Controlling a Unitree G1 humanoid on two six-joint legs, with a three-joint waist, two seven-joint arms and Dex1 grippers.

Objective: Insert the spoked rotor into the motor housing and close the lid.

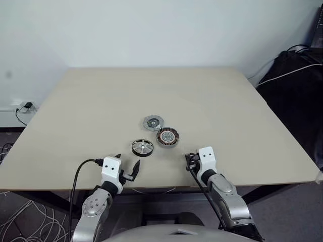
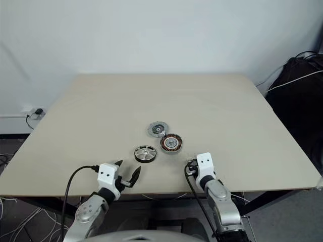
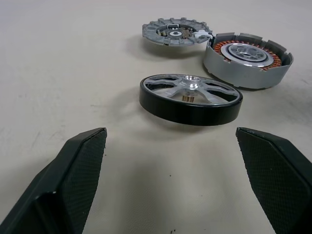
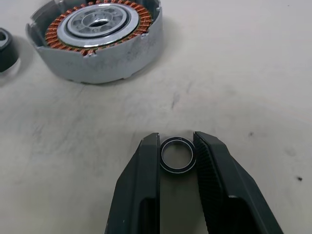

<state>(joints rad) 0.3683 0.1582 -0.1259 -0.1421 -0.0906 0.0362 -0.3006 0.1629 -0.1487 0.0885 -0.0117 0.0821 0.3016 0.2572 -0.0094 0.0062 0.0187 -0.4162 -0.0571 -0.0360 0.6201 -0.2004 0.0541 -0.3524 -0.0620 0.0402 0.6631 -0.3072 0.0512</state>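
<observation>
Spoked rotor (image 3: pixel 191 98) — a small wheel with a thick black rim, shiny silver spokes and hub — lies flat on the beige tabletop (image 1: pixel 91 116), not yet inserted. Just beside it, toward the robot's right and a little farther off, sits the motor housing (image 4: pixel 97 36): a round grey-walled shell with a ring of copper-orange windings around a silvery centre, open at the top. The lid (image 3: pixel 176 32), a flat grey toothed metal disc with a central hub, lies just beyond both, touching or nearly touching the housing's wall.

Left claw (image 3: pixel 173 170): fingers wide apart, empty, aimed at the rotor, which lies just ahead of it and apart from it.

Right claw (image 4: pixel 178 161): fingers drawn together on a small thin black-edged metal ring (image 4: pixel 178 155), clamped between the pads low over the tabletop, short of the housing.

Progress — judged early. Nothing is assembled: rotor out, lid off. Left to do: pick up the rotor, seat it in the housing, place the lid on top. Where the ring belongs, cannot tell.
</observation>
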